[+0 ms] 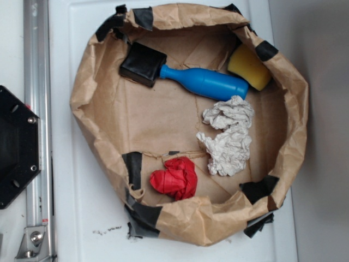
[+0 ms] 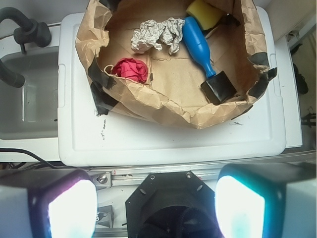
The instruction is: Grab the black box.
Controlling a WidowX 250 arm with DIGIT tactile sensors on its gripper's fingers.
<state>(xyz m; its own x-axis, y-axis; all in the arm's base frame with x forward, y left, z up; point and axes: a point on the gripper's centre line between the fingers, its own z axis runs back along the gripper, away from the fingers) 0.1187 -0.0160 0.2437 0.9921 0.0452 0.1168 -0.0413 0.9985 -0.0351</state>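
Matte black, squarish and softly rounded at its edges, the small black box [image 1: 143, 64] lies inside the crumpled brown paper ring [image 1: 87, 76] that stands on the white tray [image 1: 71, 218]. In the exterior view it occupies the upper left of the ring, close under the paper wall. The narrow neck of the blue plastic bottle [image 1: 207, 83] touches its right side. The box stands lower than the bottle is long and shows a slightly glossy top face.

Other contents of the ring:
- yellow rounded sponge [image 1: 250, 66], at the bottle's wide end;
- crumpled white paper wad [image 1: 229, 135], below the bottle;
- crumpled red paper ball [image 1: 174, 177], against the lower wall.

Black tape patches [image 1: 133, 166] hold the paper wall together.

In the wrist view the gripper [image 2: 156, 203] hangs well apart from the box [image 2: 218, 87], outside the ring. Its two fingers [image 2: 67, 206] appear as blurred, brightly lit pads set wide apart, with nothing between them.

Limits of visibility: the ring's far rim is cut off in the wrist view. The black hexagonal plate [image 1: 16, 147] with screws is cropped by the left edge of the exterior view. The box's underside and far faces are hidden.
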